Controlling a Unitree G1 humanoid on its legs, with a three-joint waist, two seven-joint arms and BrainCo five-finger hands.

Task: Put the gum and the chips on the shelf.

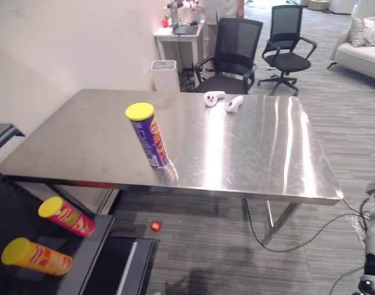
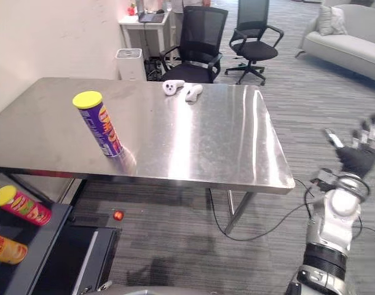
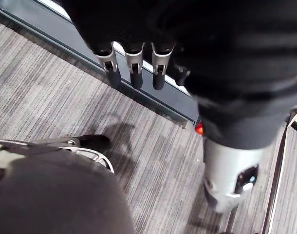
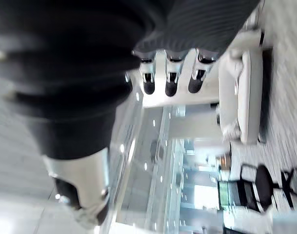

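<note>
Two hands loose-fingered and empty, left hand (image 3: 135, 64) above carpet (image 3: 51, 87), right hand (image 2: 358, 158) spread beside table (image 2: 206, 138).

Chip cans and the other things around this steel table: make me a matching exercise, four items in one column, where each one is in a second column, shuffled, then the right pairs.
Column one
1. purple can
2. red can
3. white controllers
4. right hand

Column two
A. standing on the dark shelf
B. raised over the carpet, fingers straight
C. standing on the table near its front edge
D. on the table near its far edge

Pairs: 1-C, 2-A, 3-D, 4-B
</note>
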